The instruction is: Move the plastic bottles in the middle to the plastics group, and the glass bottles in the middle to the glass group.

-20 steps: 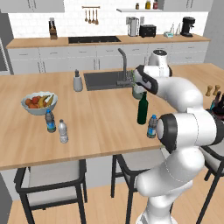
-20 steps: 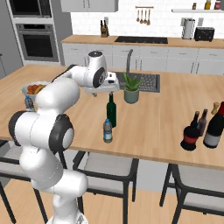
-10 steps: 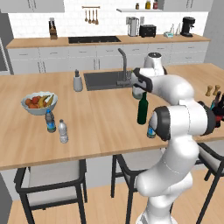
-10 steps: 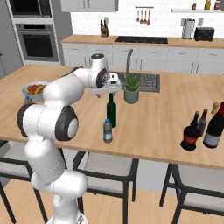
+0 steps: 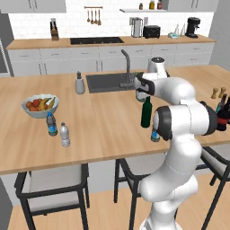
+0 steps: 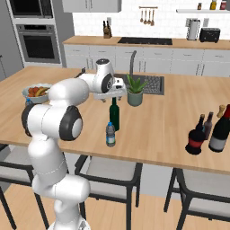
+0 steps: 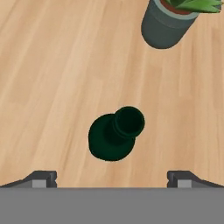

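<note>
Below, my wooden island [image 6: 170,121] carries the green wine bottle [image 6: 114,115] upright just beside the potted plant [image 6: 134,90], small blue-labelled bottle [image 6: 110,134] nearby; I hover the gripper [image 7: 111,177] above it (jaws wide apart, holding nothing).

Open two-finger gripper [image 7: 112,177] hangs above tall dark green wine bottle [image 6: 115,114]; bare wood all round its base. Grey potted plant [image 6: 134,92] stands near, behind it. Small blue-labelled clear water bottle [image 6: 110,134] just in front. Wide bare wooden counter [image 6: 170,121] between these and the dark glass bottle cluster [image 6: 211,134].
</note>
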Robot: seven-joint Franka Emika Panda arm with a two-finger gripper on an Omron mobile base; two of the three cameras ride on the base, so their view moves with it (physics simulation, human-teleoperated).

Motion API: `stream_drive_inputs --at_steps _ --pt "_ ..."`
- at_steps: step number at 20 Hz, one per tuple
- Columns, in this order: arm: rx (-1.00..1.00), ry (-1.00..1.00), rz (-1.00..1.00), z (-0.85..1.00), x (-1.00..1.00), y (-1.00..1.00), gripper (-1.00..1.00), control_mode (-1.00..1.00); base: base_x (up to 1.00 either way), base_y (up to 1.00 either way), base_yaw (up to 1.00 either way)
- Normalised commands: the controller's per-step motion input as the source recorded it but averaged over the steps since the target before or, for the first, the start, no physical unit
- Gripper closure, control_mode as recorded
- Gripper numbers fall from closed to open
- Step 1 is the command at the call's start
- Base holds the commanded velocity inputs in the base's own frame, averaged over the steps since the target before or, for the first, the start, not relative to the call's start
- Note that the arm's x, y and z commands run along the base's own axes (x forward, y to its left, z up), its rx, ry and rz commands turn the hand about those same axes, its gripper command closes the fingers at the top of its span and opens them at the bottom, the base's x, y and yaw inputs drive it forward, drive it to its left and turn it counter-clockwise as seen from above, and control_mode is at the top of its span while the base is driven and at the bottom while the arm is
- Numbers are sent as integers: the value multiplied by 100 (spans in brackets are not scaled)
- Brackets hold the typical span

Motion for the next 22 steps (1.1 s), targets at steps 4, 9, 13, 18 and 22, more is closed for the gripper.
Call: stream_drive_inputs --at_steps 4,9,13,18,22 --pt "0 0 0 -11 18 0 -100 -100 0 0 0" --pt "0 0 0 -3 22 0 -100 -100 0 0 0" --pt "0 0 0 0 22 -5 -100 -100 0 0 0" --pt "1 0 0 0 11 -7 -100 -100 0 0 0" --pt "3 0 0 -9 4 -2 -100 -100 0 0 0"
